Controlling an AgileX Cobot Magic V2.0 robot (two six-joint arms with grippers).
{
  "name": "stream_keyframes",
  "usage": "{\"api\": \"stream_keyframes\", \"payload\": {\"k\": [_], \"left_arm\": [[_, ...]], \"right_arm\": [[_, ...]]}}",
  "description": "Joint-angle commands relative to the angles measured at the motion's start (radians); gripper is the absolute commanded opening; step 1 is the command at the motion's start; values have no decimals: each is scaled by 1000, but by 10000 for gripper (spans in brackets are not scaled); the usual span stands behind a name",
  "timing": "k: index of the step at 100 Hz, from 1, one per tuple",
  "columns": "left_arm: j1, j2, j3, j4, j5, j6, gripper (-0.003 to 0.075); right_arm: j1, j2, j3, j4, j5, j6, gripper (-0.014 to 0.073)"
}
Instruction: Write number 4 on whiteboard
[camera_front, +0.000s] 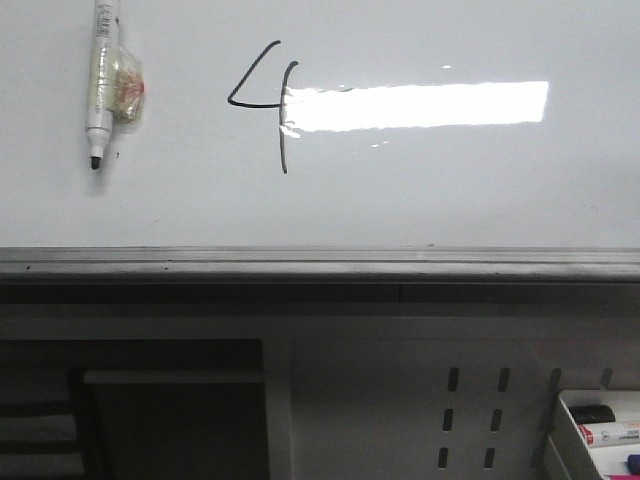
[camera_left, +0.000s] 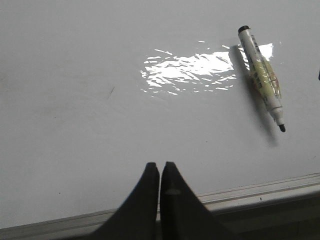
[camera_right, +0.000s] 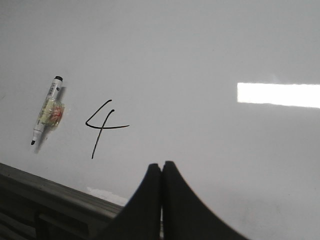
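A black open-topped number 4 (camera_front: 268, 100) is drawn on the glossy whiteboard (camera_front: 420, 190); the right wrist view shows the same number 4 (camera_right: 102, 127). An uncapped marker (camera_front: 103, 82) with a taped-on pad lies on the board left of the 4, tip toward the grey lower edge; the marker (camera_left: 262, 77) also shows in the left wrist view, and the marker (camera_right: 46, 111) in the right. My left gripper (camera_left: 160, 164) is shut and empty above the board's lower edge. My right gripper (camera_right: 161, 163) is shut and empty, apart from the 4. Neither gripper appears in the front view.
A bright rectangular light reflection (camera_front: 420, 106) crosses the 4's horizontal stroke. The board's grey metal edge (camera_front: 320, 262) runs across the front. Below it is a perforated grey panel (camera_front: 470, 420) and a white tray (camera_front: 600, 430) holding markers at the lower right.
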Motion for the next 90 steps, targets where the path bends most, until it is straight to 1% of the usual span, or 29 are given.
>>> {"api": "stream_keyframes", "payload": {"k": [1,18,25,29,30,31,32,35,38,41,42,43,46,47,48,51,55,74,78,82,90], "left_arm": [[2,-28,28,-8,-67,-10,-20],[2,-28,28,-8,-67,-10,-20],[2,-28,28,-8,-67,-10,-20],[2,-28,28,-8,-67,-10,-20],[2,-28,28,-8,-67,-10,-20],[2,-28,28,-8,-67,-10,-20],[2,-28,28,-8,-67,-10,-20],[2,-28,28,-8,-67,-10,-20],[2,-28,28,-8,-67,-10,-20],[2,-28,28,-8,-67,-10,-20],[2,-28,28,-8,-67,-10,-20],[2,-28,28,-8,-67,-10,-20],[2,-28,28,-8,-67,-10,-20],[2,-28,28,-8,-67,-10,-20],[2,-28,28,-8,-67,-10,-20],[2,-28,28,-8,-67,-10,-20],[2,-28,28,-8,-67,-10,-20],[2,-28,28,-8,-67,-10,-20],[2,-28,28,-8,-67,-10,-20],[2,-28,28,-8,-67,-10,-20],[2,-28,28,-8,-67,-10,-20]], "right_arm": [[-5,-8,-25,24,-47,-5,-66],[-5,-8,-25,24,-55,-5,-66],[-5,-8,-24,20,-126,-5,-66],[-5,-8,-20,-15,-159,-3,-66],[-5,-8,-17,-58,-173,4,-66],[-5,-8,-17,-58,-179,11,-66],[-5,-8,-16,-96,-185,20,-66],[-7,-8,-11,-199,-215,83,-66],[-7,-8,-4,-328,-238,204,-66],[-7,-8,7,-499,-259,319,-66],[-7,-8,13,-531,-272,348,-66],[-7,-8,17,-563,-279,405,-66],[-7,-8,36,-702,-302,504,-66],[-7,-8,40,-726,-317,545,-66],[-7,-8,44,-768,-317,562,-66],[-7,-8,64,-834,-334,617,-66],[-7,-8,85,-895,-348,667,-66],[-36,-17,196,-1088,-349,841,-66],[-41,-17,209,-1099,-349,860,-66],[-41,-17,206,-1104,-300,864,-66],[-41,-17,206,-1124,-291,864,-66]]}}
